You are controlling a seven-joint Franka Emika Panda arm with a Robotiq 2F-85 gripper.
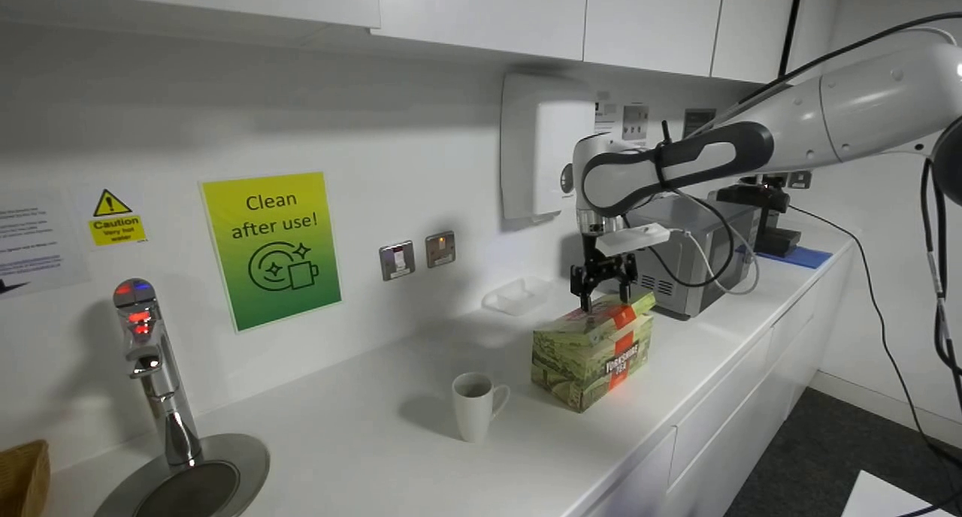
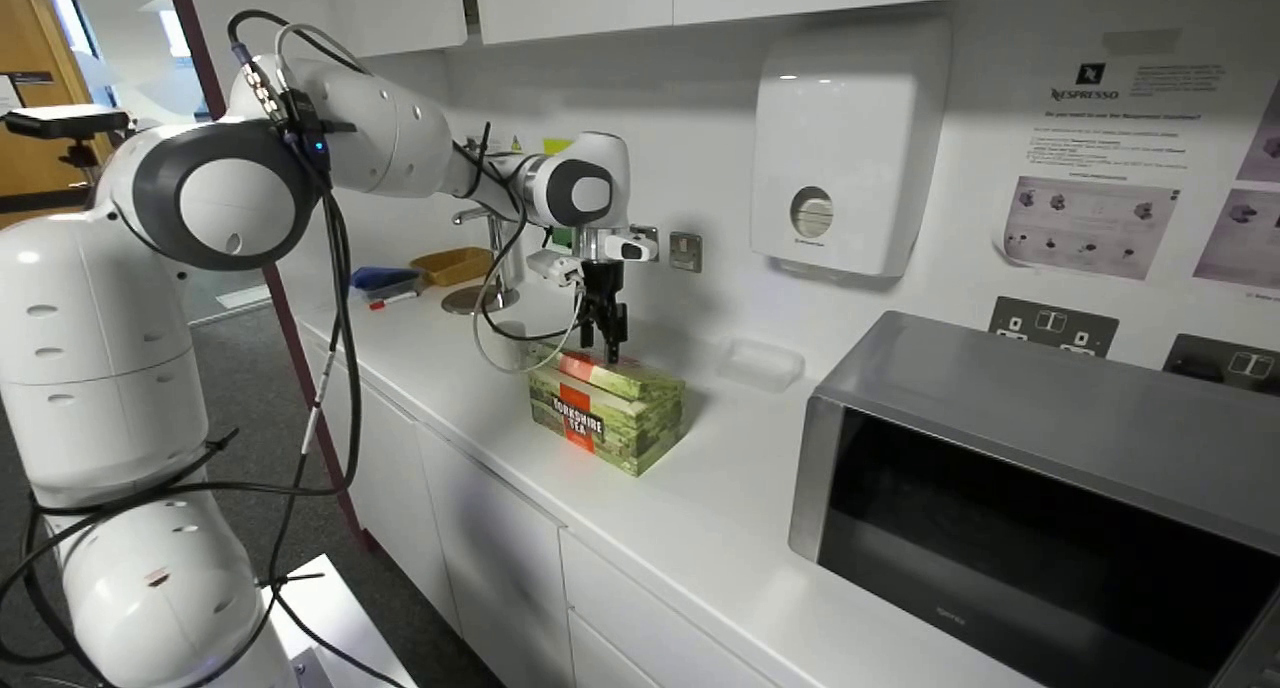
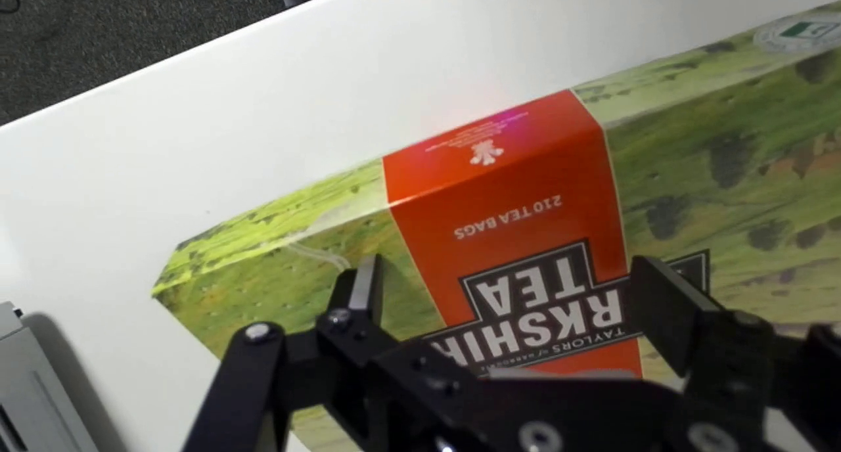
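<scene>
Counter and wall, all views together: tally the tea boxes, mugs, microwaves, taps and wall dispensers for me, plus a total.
Tea box: 1
Mug: 1
Microwave: 1
Tap: 1
Wall dispenser: 1
Total: 5

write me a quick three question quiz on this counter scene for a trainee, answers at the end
1. True or false: the tool stands open over the tea box.
2. Pick one: which is nearer the tap, a) the tea box or b) the white mug?
3. Fill in the gap: the green and yellow sign reads "Clean after ___!"

Key:
1. True.
2. b, the white mug.
3. use
</scene>
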